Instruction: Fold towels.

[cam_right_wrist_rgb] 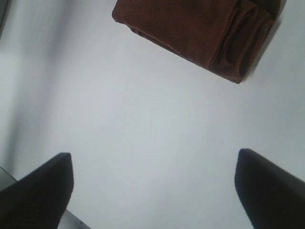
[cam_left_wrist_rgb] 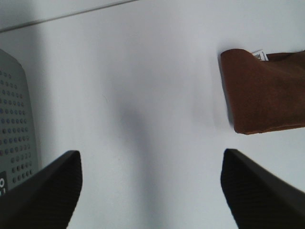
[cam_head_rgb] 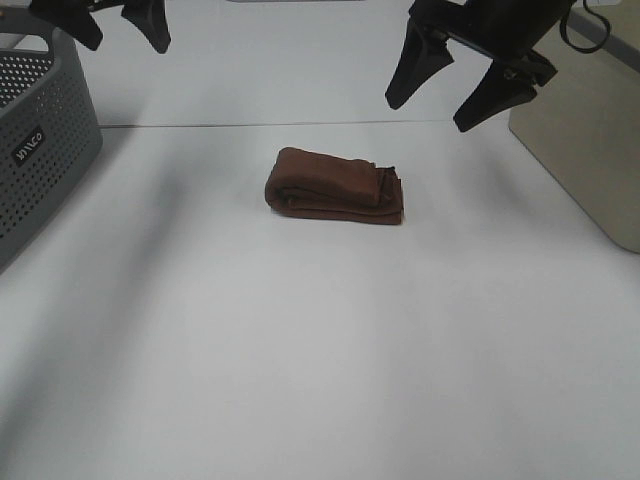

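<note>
The dark reddish-brown towel (cam_head_rgb: 335, 186) lies folded into a compact bundle on the white table, a little behind its middle. In the left wrist view the towel (cam_left_wrist_rgb: 267, 90) shows one end with a small white tag (cam_left_wrist_rgb: 259, 54). In the right wrist view the towel (cam_right_wrist_rgb: 195, 31) shows its stacked folded layers. My left gripper (cam_head_rgb: 118, 28) hangs open and empty high at the back left, and also shows in its wrist view (cam_left_wrist_rgb: 150, 191). My right gripper (cam_head_rgb: 448, 92) hangs open and empty above and to the right of the towel, and shows in its wrist view (cam_right_wrist_rgb: 152, 191).
A grey perforated basket (cam_head_rgb: 35, 140) stands at the left edge, also in the left wrist view (cam_left_wrist_rgb: 14, 124). A beige box (cam_head_rgb: 590, 150) stands at the right edge. The white table (cam_head_rgb: 320, 350) stretches toward the front.
</note>
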`<action>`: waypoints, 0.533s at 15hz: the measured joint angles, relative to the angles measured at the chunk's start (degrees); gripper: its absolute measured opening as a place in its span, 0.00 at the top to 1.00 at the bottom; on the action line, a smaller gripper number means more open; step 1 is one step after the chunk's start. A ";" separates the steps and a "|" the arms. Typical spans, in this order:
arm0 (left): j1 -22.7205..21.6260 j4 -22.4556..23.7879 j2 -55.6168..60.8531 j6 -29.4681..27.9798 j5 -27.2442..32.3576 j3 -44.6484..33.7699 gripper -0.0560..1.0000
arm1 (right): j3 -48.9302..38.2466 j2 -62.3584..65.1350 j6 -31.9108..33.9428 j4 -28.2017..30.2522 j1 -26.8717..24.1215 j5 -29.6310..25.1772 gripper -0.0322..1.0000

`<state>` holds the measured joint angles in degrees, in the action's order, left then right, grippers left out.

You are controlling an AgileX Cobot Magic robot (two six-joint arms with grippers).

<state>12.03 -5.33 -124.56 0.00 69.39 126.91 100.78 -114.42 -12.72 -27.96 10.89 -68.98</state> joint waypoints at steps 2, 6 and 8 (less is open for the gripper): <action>0.00 0.46 7.45 1.09 0.06 -5.33 0.23 | -2.64 5.96 1.89 3.78 0.06 -0.06 0.13; 0.00 1.15 21.66 1.60 0.00 -22.52 0.23 | -13.58 18.28 3.44 10.71 0.06 -0.11 0.13; 0.00 1.20 31.74 2.23 0.00 -35.64 0.23 | -21.37 26.93 3.50 13.29 0.06 -0.17 0.13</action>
<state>12.03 -4.13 -92.82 2.23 69.39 91.27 79.41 -87.49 -9.22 -14.67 10.94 -69.16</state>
